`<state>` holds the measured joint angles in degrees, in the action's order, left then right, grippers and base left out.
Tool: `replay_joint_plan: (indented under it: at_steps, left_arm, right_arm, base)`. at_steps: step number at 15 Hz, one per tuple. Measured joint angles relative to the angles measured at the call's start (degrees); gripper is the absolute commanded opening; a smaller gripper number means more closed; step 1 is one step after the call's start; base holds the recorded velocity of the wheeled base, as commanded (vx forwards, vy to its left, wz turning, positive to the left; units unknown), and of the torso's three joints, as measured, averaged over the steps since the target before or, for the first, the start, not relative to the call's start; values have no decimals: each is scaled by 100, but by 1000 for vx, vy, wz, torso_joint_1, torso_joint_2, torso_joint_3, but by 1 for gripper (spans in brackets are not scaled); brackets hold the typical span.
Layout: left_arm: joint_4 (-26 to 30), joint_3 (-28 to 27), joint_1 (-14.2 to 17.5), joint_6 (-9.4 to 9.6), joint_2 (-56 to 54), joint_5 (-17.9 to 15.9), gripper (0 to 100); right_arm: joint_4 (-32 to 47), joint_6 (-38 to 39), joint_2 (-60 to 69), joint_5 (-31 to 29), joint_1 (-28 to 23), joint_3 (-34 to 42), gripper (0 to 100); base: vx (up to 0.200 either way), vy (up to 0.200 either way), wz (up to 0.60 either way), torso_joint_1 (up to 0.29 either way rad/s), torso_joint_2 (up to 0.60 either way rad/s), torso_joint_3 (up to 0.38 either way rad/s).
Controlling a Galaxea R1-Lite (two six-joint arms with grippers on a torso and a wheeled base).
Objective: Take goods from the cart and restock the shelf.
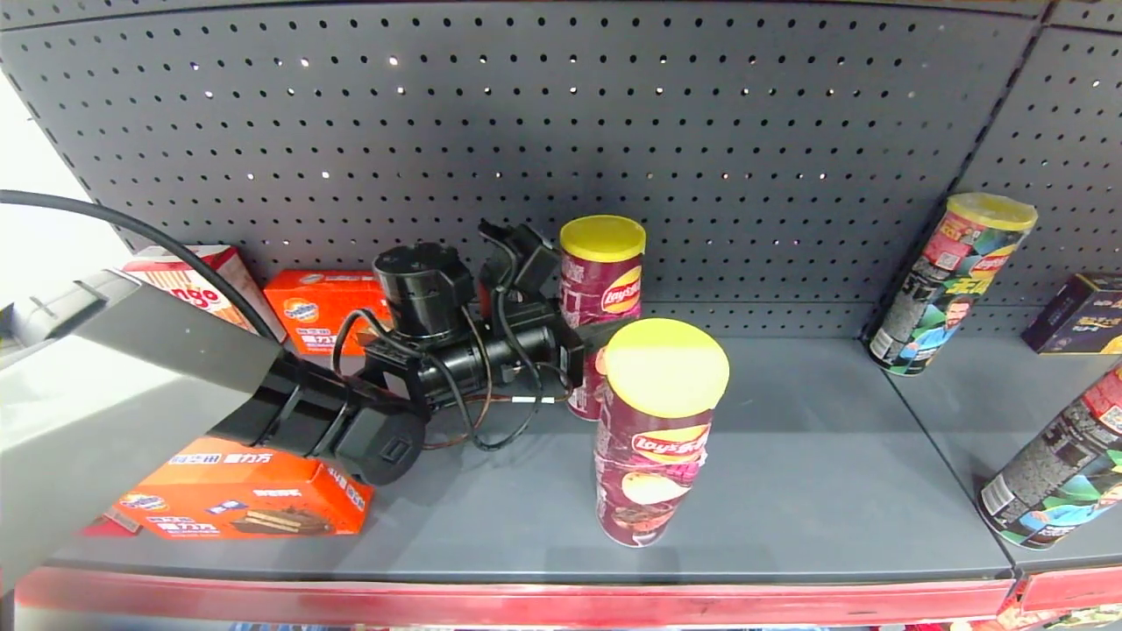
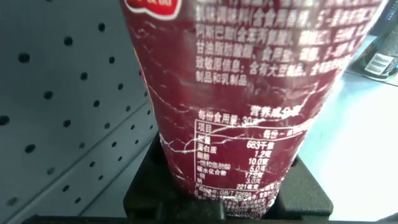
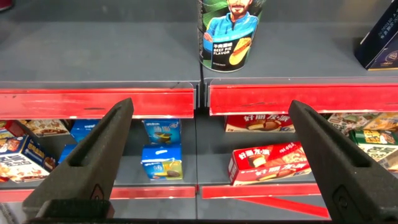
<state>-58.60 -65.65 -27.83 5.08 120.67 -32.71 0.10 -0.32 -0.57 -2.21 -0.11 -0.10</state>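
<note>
Within the opening left gripper, the rear maroon chips can, upright.

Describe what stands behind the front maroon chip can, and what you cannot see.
A second maroon can with a yellow lid stands upright, between the jaws of the left gripper. The front can covers part of its lower side; the pegboard is behind both.

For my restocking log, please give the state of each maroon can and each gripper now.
back maroon can: upright, lid on, being released
front maroon can: upright, lid on, free
left gripper: opening around back maroon can
right gripper: open, empty
</note>
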Motion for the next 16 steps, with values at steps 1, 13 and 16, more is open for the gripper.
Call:
replay_joint_plan:
  at_steps: [1,13,16]
  left_arm:
    - [-2,2,-2,4,13,6,100]
    - [2004,446,300,607,-985,35,100]
    - [2600,388,347,725,-1309,37,100]
  right_arm:
    - [0,-1,0,0,0,0,100]
    - [1,0,0,0,1,0,100]
    - [1,0,0,0,4,0,100]
  base:
    - [0,0,0,0,0,0]
    - [0,0,0,0,0,0]
    - [0,0,0,0,0,0]
